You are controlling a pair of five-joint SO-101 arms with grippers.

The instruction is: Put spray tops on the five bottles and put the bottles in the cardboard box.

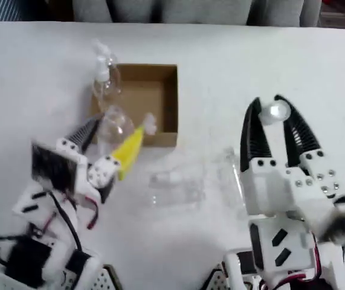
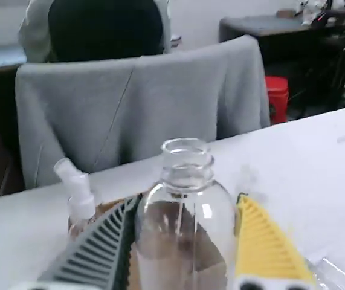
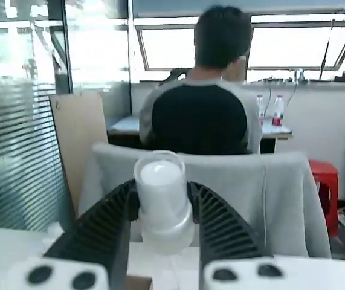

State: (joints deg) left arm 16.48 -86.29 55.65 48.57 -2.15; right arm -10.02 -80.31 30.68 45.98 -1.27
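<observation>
Box: the right half of the floor is bare and reachable from above. The left half is obstructed. Two sprayed bottles stand upright at the far-left corner, and the left gripper, clamped on an open bottle, occupies the near-left corner.

Table: the stretch between the box and the right gripper is unobstructed. That gripper, pinching a spray top, sits well right of the box.

Clear bottles lie on the table near of the box, between the arms, and obstruct a low pass there.
</observation>
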